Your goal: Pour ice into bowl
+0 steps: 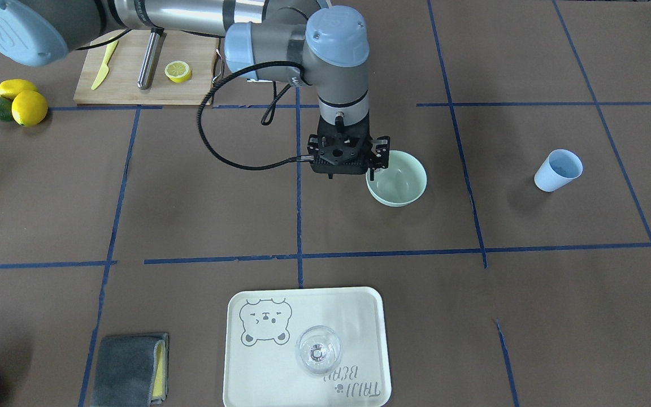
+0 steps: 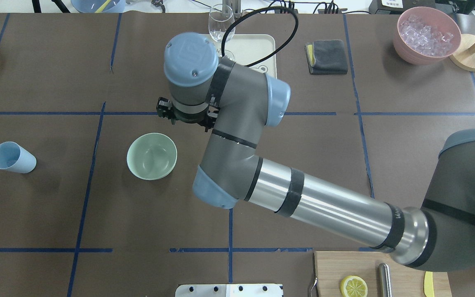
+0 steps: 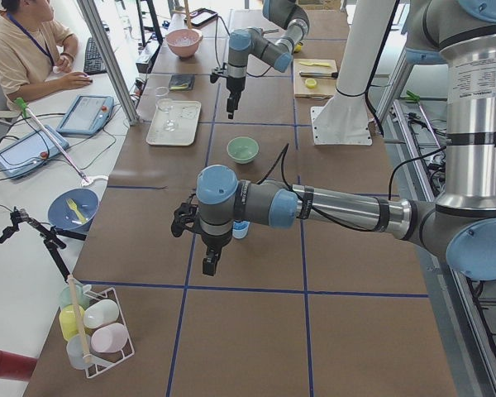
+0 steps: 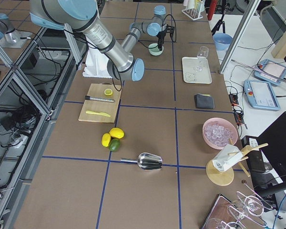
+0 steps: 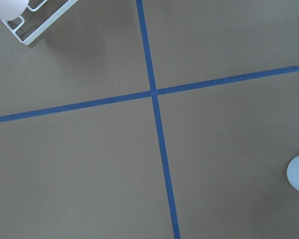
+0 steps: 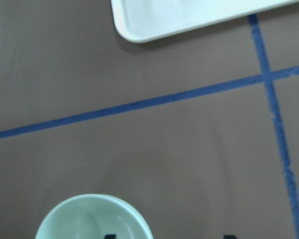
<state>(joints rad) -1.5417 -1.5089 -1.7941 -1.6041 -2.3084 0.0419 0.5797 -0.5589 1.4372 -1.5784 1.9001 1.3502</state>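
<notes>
Right gripper [image 1: 348,163] points down, jaws apart; left gripper [image 3: 208,263] hangs downward.

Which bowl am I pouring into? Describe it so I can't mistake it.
Follow the right arm to the table's middle; the bowl sits right beside its end. It is pale mint green and looks empty, unlike the ice-filled pink bowl at the far corner.

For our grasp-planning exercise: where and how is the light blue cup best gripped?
Take the light blue cup across its side wall, about mid-height, coming in level from the side. It stands upright, mouth up, narrowing downward; a side grip probably keeps its mouth clear for pouring.
</notes>
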